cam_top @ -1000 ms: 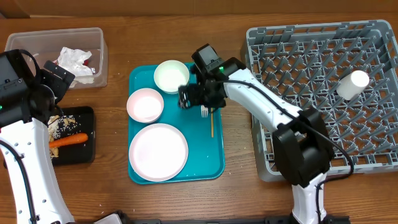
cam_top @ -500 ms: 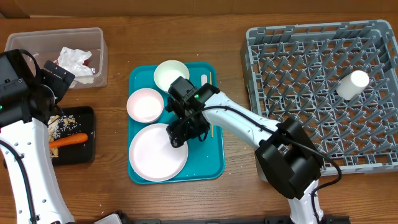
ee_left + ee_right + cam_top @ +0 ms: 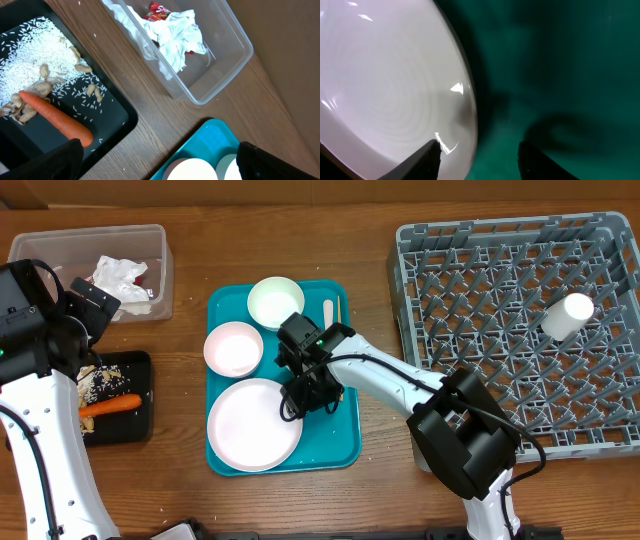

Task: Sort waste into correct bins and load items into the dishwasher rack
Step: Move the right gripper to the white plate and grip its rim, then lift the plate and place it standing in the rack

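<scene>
The right hand (image 3: 480, 162) stood half open astride the rim of the white plate (image 3: 250, 425) on the teal tray (image 3: 340, 445), gripping nothing. The left hand (image 3: 159, 161) hung fully open and empty above the black tray (image 3: 119, 119) holding carrot (image 3: 55, 117) and rice (image 3: 30, 45). Farther back, napkins (image 3: 175, 37) lay in the clear tub (image 3: 227, 47).

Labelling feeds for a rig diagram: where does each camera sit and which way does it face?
Overhead: above the table, facing straight down; teal tray, dishwasher rack, left arm, right arm.
Left wrist: looks down on black tray and clear tub; own fingers at bottom corners.
Right wrist: close over plate rim; own fingers below.
Shared: overhead and left wrist both show the carrot.
</scene>
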Controlling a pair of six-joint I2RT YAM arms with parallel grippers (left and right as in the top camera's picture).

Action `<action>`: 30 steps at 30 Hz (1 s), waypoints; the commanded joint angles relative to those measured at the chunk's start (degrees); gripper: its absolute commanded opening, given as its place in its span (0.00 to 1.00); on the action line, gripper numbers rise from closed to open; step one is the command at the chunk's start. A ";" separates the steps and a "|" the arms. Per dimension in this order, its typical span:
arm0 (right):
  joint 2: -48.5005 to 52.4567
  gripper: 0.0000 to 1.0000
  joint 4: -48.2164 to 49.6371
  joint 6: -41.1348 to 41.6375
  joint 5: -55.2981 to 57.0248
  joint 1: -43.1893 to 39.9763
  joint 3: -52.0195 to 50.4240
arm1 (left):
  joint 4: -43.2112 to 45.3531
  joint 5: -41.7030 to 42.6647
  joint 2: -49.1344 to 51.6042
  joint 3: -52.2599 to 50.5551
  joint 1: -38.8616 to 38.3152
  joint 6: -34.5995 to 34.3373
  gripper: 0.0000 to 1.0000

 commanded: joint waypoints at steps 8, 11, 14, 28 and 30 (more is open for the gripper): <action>-1.01 0.32 0.24 1.75 -0.11 1.33 -0.35 | 0.07 -0.79 -0.15 0.22 0.20 -0.59 1.00; -1.01 0.32 -0.07 1.75 -0.09 1.33 -0.35 | 0.07 -0.79 -0.15 0.20 0.20 -0.59 1.00; -1.01 0.32 -0.07 1.95 -0.11 1.40 -0.39 | 0.07 -0.79 -0.15 0.20 0.20 -0.59 1.00; 0.13 0.21 1.18 3.91 -0.09 1.44 -1.57 | 0.07 -0.81 -0.15 0.22 0.20 -0.59 1.00; 0.13 0.06 0.81 3.96 -0.09 1.44 -1.44 | 0.07 -0.79 -0.15 0.20 0.20 -0.59 1.00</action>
